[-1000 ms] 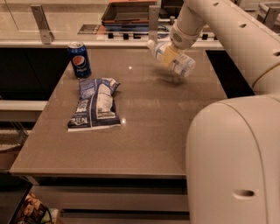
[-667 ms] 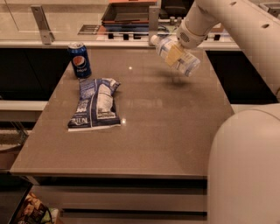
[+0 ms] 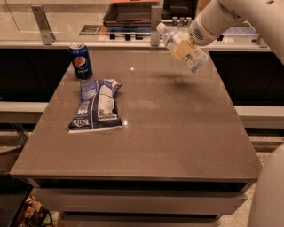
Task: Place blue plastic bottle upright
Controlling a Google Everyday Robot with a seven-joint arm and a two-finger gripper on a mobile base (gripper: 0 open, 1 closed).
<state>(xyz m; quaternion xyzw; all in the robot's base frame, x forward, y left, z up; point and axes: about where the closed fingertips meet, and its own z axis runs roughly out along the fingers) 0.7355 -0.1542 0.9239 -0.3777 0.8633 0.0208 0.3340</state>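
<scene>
The blue plastic bottle (image 3: 181, 46) is clear with a white cap pointing up-left. It hangs tilted in the air above the far right part of the brown table (image 3: 177, 133). My gripper (image 3: 183, 48) is shut on the bottle around its middle, with tan fingers (image 3: 183, 50) across the label. The white arm comes in from the upper right. The bottle's shadow lies on the table below it.
A dark blue Pepsi can (image 3: 80, 60) stands upright at the far left of the table. A blue-and-white snack bag (image 3: 96, 105) lies flat in front of it. A counter with a black tray (image 3: 128, 13) runs behind the table.
The arm has lifted the bottle higher and a little to the right. The bottle stays tilted in the grip. The can and bag have not moved.
</scene>
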